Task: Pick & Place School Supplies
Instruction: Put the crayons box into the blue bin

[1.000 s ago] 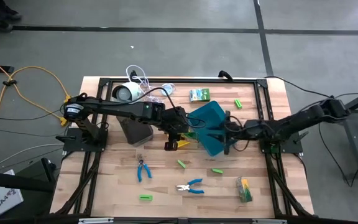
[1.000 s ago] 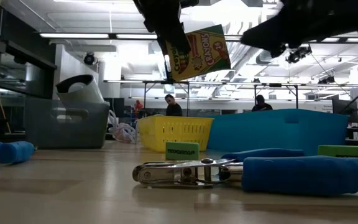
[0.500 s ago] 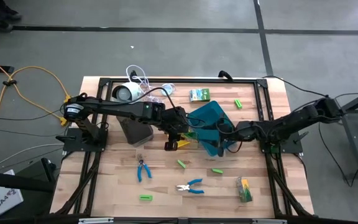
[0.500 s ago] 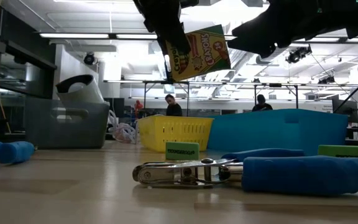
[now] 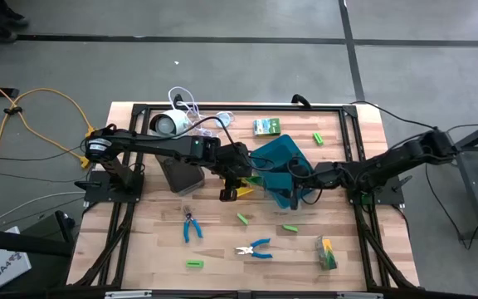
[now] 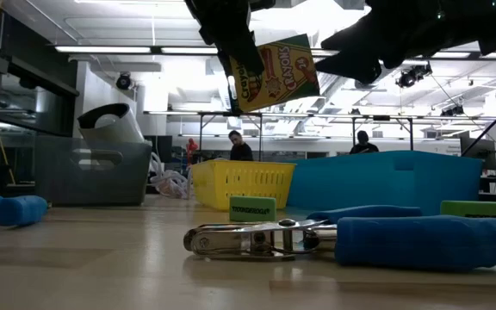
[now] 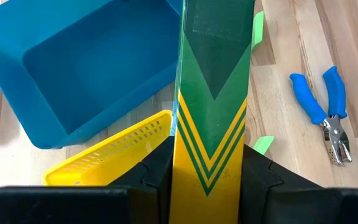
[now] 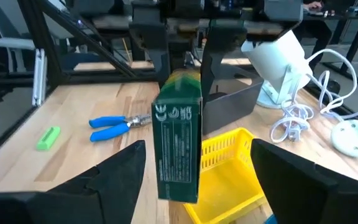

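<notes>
A green and yellow crayon box hangs in the air over the yellow tray, next to the blue tray, with my left gripper shut on it. My right gripper hovers over the blue tray just to the box's right. It is open, its fingers stand wide apart and level, facing the box without touching it. Blue-handled pliers, a second pair and green blocks lie flat on the near half of the table. My left gripper pinches the crayon box between its two fingers, one on each broad face, at the box's left end. The fingers come from above and point down. The box sticks out sideways from them, to the right, slightly tilted and clear of the trays and the table.
A grey tray stands left of the yellow one. A white round device with its cord sits at the back left. A green box and a green block lie at the back, and a pack lies near right. People stand beyond the table.
My right gripper has moved a little toward the table's left, closer to the crayon box, above the blue tray. The crayon box has stayed where it was in my left gripper.
</notes>
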Available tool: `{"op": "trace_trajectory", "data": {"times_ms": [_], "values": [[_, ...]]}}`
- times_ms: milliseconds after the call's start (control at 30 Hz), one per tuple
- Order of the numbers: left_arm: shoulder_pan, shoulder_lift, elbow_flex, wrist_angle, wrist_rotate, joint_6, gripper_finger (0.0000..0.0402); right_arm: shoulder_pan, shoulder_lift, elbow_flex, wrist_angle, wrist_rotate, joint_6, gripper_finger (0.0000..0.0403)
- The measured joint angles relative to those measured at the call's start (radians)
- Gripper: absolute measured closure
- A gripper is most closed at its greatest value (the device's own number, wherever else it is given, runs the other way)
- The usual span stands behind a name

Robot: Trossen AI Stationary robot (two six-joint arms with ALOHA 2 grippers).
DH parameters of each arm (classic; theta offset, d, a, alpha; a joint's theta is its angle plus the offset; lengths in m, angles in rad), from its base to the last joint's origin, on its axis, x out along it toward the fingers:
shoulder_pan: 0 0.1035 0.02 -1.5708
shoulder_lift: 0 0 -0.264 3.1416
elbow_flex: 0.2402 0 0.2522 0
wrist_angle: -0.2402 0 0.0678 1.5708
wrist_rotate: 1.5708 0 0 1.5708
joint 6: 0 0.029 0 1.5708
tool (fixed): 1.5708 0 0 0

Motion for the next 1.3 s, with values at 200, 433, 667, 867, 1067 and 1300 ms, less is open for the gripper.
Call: {"op": "trace_trajectory", "data": {"times_ms": [200, 433, 667, 867, 1067, 1300], "values": [[0.000, 0.000, 0.000, 0.004, 0.000, 0.000, 0.0291, 0.021, 0.052, 0.000, 0.070, 0.003, -0.006, 0.0119], [0.000, 0.000, 0.000, 0.038, 0.000, 0.000, 0.0291, 0.026, 0.110, 0.000, 0.157, 0.012, -0.030, 0.0119], [0.000, 0.000, 0.000, 0.073, 0.000, 0.000, 0.0291, 0.026, 0.152, 0.000, 0.222, 0.066, -0.067, 0.0120], [0.000, 0.000, -0.001, 0.091, 0.000, 0.000, 0.0291, 0.026, 0.152, 0.000, 0.225, 0.068, -0.090, 0.0120], [0.000, 0.000, -0.001, 0.093, 0.000, 0.000, 0.0291, 0.026, 0.152, 0.000, 0.240, 0.068, -0.100, 0.0120], [0.000, 0.000, -0.001, 0.094, 0.000, 0.000, 0.0291, 0.026, 0.152, 0.000, 0.252, 0.068, -0.108, 0.0133]]}}
